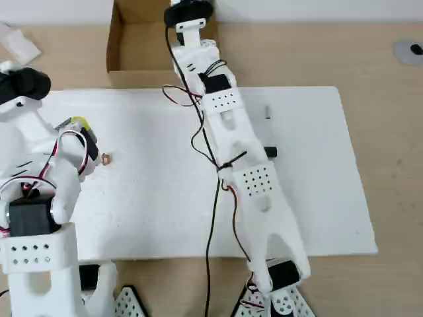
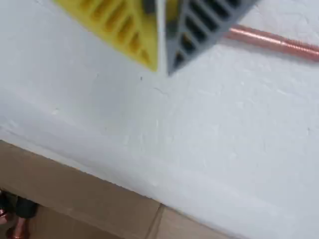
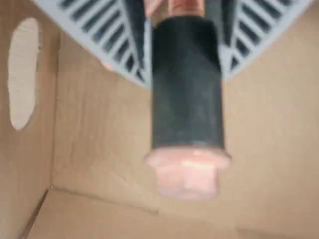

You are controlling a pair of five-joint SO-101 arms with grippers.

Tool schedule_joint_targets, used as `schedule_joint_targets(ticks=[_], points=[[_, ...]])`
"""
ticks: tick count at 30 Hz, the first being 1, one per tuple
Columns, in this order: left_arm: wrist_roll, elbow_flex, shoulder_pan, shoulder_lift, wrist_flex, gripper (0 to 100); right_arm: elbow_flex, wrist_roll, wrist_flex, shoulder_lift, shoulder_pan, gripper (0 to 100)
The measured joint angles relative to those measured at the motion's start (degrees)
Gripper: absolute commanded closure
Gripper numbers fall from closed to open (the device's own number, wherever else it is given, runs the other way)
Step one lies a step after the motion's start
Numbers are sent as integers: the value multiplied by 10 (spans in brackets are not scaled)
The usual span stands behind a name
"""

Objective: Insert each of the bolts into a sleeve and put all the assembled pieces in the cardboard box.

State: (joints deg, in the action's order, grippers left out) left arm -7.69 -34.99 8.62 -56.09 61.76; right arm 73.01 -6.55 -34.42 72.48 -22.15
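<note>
Sleeved bolt [image 3: 187,124] held in right gripper [image 3: 184,74], jaws clamped on the sleeve, hanging inside cardboard box [image 3: 84,149] beyond white pad's [image 2: 199,149] far edge. Left gripper [image 2: 162,62] jaws closed, empty, near pad's left edge; bare bolt [image 2: 274,42] just beside

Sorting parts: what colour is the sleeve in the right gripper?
Sleeve: black, best in right wrist view.

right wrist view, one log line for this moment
right gripper: shut on sleeved bolt | inside cardboard box | left gripper: beside loose bolt on white board
</note>
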Motion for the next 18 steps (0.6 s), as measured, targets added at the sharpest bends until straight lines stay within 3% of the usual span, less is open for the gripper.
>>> schedule_joint_targets(ticks=[4, 13, 18], points=[[0, -3, 0, 0, 0, 995, 69, 58, -56, 51, 0, 961], [0, -4, 0, 1, -2, 994, 158, 80, -141, 84, 1, 624], [0, -4, 0, 1, -2, 994, 181, 80, -162, 84, 1, 600]])
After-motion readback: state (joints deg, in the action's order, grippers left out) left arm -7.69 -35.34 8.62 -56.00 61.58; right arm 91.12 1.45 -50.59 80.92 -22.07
